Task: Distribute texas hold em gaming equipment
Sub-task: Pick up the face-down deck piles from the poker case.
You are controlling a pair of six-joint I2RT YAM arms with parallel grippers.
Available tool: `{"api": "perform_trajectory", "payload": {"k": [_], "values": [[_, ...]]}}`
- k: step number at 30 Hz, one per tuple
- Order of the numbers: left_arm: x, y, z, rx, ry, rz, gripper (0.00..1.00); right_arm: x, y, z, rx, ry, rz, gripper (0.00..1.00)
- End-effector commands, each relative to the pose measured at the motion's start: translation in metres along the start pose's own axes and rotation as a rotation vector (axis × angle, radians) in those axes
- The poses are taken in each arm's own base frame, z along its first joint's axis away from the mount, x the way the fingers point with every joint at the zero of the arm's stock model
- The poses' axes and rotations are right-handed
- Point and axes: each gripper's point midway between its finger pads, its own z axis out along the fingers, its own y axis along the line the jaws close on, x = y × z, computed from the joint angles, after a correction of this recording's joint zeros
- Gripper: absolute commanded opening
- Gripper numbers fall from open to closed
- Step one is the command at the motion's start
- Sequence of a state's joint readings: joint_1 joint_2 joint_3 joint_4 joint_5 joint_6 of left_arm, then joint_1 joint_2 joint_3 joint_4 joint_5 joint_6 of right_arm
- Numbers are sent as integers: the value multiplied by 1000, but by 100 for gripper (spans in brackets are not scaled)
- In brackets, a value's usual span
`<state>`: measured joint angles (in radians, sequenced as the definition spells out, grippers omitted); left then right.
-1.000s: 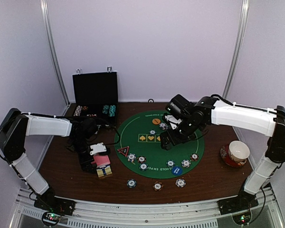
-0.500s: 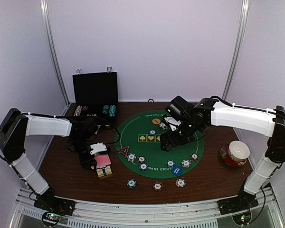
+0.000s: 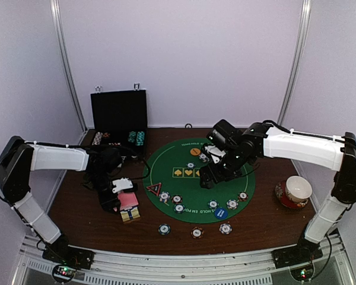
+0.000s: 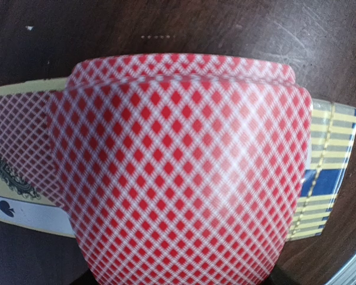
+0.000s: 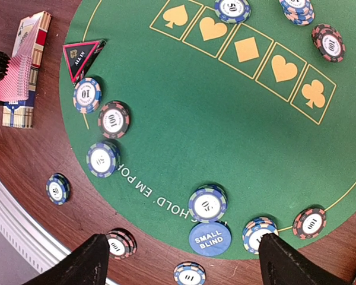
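In the lower left of the top view, the left fingers (image 3: 114, 200) pinched a bowed pink-backed card (image 4: 184, 172) over the card box (image 4: 327, 178) lying on the tabletop (image 3: 77, 208). Mid-frame, the right fingers (image 5: 96, 261) stood spread and empty above the green mat (image 5: 184, 119). Poker chips (image 5: 207, 203) and a blue button (image 5: 209, 238) lay along the mat's lower edge.

This looks like a robot test cell in a lab, not a home. A white-and-black left arm (image 3: 53, 157) and right arm (image 3: 302, 148) stand on a metal rail (image 3: 178, 264) at the near edge of a dark wooden bench (image 3: 77, 217). Plain lilac walls (image 3: 184, 59), perhaps panels or cloth, enclose it, with slim metal posts (image 3: 68, 65) at the corners.
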<state>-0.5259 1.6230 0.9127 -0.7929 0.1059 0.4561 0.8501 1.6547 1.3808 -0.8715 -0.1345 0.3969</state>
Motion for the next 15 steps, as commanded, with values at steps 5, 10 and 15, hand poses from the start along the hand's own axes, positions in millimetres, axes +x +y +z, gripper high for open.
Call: {"api": "perform_trajectory", "payload": {"k": [5, 10, 15], "values": [[-6, 0, -19, -27, -38, 14, 0, -5, 6, -6, -46, -30, 19, 91], [-11, -3, -29, -12, -56, 21, 0, -8, 12, -6, -82, -36, 31, 91], [-21, -5, -54, -5, -94, 30, 0, -18, 24, -11, -146, -70, 58, 92]]}}
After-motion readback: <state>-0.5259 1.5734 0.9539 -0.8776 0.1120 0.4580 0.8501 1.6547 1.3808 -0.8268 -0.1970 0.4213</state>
